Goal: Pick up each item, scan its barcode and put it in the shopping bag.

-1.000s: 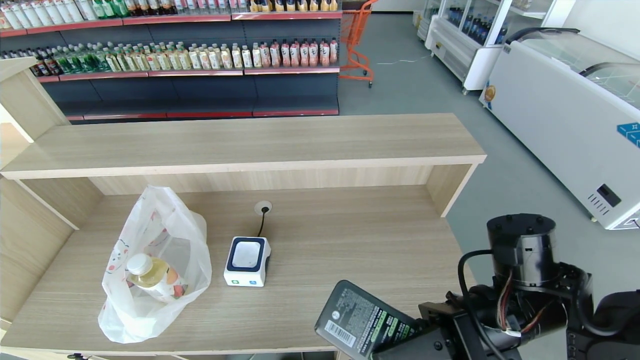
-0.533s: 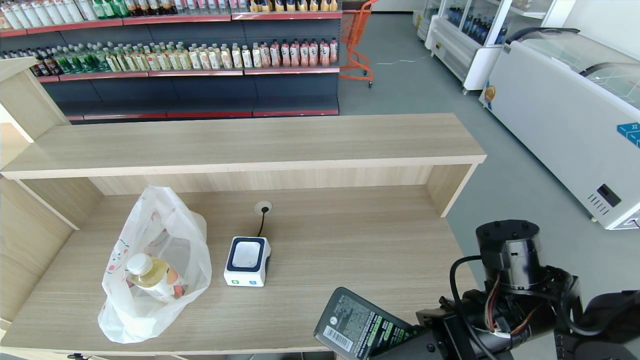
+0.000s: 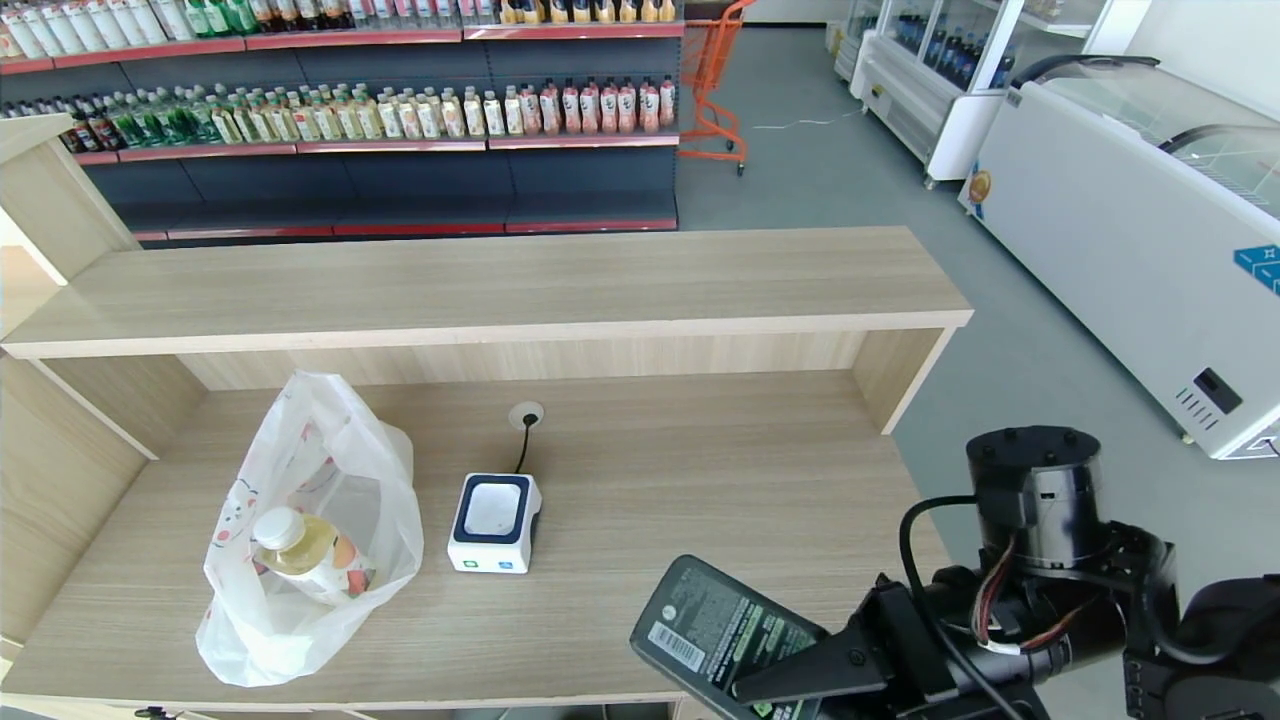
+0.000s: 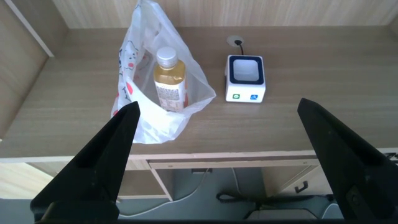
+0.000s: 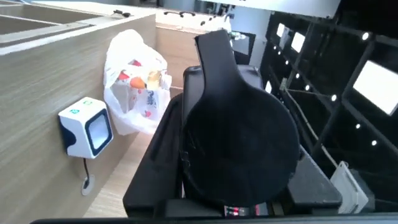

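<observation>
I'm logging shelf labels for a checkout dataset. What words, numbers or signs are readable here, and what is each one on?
No text reads clearly enough to quote.
Black bottle: barcode with white and green print, too small to read.
Bottle in the bag: label blurred.
Scanner: one green and one blue icon on its front, no legible words.
Freezer: blue sign and round sticker, too small to read.

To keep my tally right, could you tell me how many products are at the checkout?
2. A bottle sits inside the shopping bag, left of the scanner; a black flat bottle is held by the right gripper at the near edge of the counter. The bag's folds may hide more.
</observation>
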You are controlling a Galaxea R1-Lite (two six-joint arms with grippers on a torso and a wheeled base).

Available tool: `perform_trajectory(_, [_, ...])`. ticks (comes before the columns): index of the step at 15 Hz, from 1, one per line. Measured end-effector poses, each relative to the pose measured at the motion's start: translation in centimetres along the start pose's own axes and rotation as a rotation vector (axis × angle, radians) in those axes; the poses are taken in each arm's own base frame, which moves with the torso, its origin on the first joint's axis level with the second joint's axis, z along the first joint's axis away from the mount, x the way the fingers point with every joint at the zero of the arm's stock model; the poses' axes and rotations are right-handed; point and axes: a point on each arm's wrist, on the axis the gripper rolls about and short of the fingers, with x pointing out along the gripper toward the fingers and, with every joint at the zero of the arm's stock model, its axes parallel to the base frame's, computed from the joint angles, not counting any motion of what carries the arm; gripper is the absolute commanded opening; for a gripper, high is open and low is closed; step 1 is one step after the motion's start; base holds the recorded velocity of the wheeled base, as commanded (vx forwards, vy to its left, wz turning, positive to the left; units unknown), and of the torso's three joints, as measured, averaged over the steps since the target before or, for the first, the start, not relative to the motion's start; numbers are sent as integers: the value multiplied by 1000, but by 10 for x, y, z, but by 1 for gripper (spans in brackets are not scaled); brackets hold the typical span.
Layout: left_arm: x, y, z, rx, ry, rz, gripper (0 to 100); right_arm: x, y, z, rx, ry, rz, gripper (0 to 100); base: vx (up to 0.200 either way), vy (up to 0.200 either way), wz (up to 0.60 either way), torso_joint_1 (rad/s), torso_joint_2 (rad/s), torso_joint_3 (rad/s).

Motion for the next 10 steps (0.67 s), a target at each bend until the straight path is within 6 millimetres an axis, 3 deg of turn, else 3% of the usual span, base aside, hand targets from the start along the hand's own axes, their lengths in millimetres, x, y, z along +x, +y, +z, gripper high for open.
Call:
perform_trajectory(2, [0,0,0,0,0,0,100,-12,-17,-5,252,178,47,0,0,0,0,0,0,0])
perform_trajectory(5, [0,0,0,0,0,0,100,-58,-32,-3,632,527,27,0,0,0,0,0,0,0])
perform_trajectory(8, [0,0,0,0,0,0,100,-94,-35,7,1044,681,-89,0,0,0,0,0,0,0])
perform_trajectory(10, [0,0,0,0,0,0,100,-111,-35,10,1427,818,-274,0,0,0,0,0,0,0])
